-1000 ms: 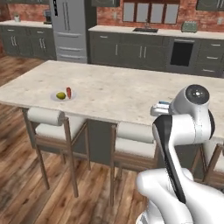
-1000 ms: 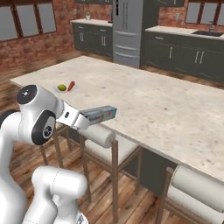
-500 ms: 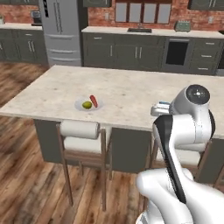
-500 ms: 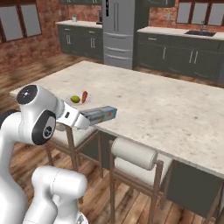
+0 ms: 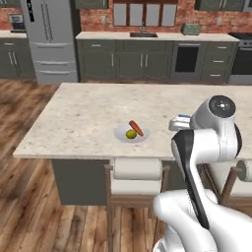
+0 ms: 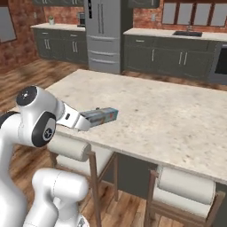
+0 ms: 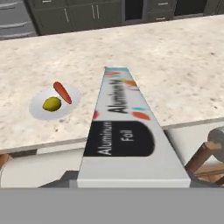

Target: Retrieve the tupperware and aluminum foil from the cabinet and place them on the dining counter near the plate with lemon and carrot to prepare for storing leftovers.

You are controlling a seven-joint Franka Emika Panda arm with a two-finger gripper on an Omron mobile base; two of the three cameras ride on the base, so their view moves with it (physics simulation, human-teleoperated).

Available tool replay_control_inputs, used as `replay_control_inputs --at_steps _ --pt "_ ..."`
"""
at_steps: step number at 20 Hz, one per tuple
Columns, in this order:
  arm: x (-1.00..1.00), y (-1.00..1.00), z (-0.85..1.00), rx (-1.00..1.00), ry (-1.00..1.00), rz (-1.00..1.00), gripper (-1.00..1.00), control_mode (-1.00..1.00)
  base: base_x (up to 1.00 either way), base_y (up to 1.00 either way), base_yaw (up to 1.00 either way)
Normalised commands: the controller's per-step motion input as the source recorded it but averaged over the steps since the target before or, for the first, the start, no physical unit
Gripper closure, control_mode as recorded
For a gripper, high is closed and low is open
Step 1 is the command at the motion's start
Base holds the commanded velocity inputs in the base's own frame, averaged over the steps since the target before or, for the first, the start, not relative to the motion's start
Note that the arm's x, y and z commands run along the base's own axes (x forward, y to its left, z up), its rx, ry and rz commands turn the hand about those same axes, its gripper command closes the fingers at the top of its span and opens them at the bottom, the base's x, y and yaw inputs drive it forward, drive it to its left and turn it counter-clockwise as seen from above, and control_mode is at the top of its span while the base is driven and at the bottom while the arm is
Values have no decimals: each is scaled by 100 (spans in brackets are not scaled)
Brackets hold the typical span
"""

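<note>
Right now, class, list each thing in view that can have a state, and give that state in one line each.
aluminum foil box: held in the gripper, above the counter edge
gripper: shut on the box
plate: on the dining counter, holding lemon and carrot
stools: tucked under the counter

We're in a home kitchen: a stainless refrigerator (image 5: 49,39) by red brick walls (image 5: 98,17), dark grey cabinets (image 5: 118,61) with a sink (image 5: 143,35), a black oven (image 5: 187,59), wood flooring (image 5: 29,197), a marble dining counter (image 5: 83,118) with cushioned stools (image 5: 135,177).
</note>
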Motion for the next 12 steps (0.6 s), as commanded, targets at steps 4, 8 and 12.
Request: replay_control_inputs --at_steps 4,8,12 --pt "0 0 0 0 0 0 100 100 92 94 -36" --pt "0 0 0 0 0 0 100 100 86 70 -36" --pt "65 57 -15 -6 -6 -17 100 -100 0 0 0"
